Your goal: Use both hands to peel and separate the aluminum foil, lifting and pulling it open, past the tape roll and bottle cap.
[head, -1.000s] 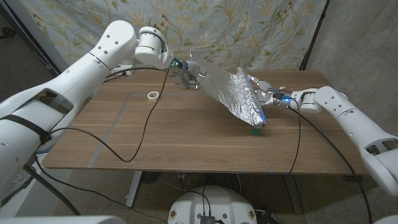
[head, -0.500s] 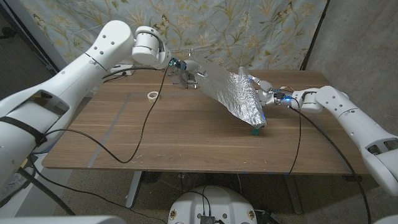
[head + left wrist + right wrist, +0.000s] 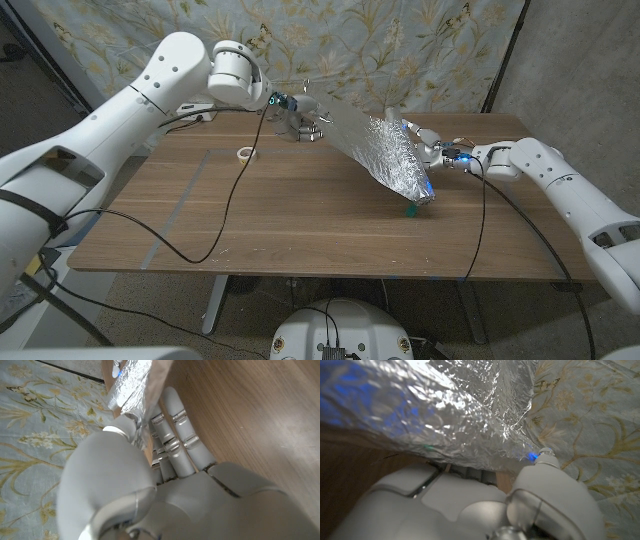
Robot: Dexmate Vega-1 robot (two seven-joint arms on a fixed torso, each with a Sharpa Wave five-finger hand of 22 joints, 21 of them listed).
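A crinkled sheet of aluminum foil (image 3: 375, 148) hangs stretched above the table between my two hands, sloping down toward the right. My left hand (image 3: 298, 117) grips its upper left corner; in the left wrist view the foil (image 3: 131, 382) is pinched between the thumb and fingers (image 3: 172, 435). My right hand (image 3: 425, 148) holds the right end, and the foil (image 3: 445, 415) spreads over it in the right wrist view. A small green bottle cap (image 3: 409, 211) lies on the table under the foil's low end. The tape roll (image 3: 245, 155) lies on the table's left side.
The wooden table (image 3: 300, 220) has a taped rectangle outline (image 3: 190, 185) on its left part. A black cable (image 3: 235, 190) droops from my left arm across the table. A patterned curtain (image 3: 400, 50) hangs behind.
The foil's low right end has lifted slightly and shifted right, so the green cap shows more plainly. My left hand has barely moved.
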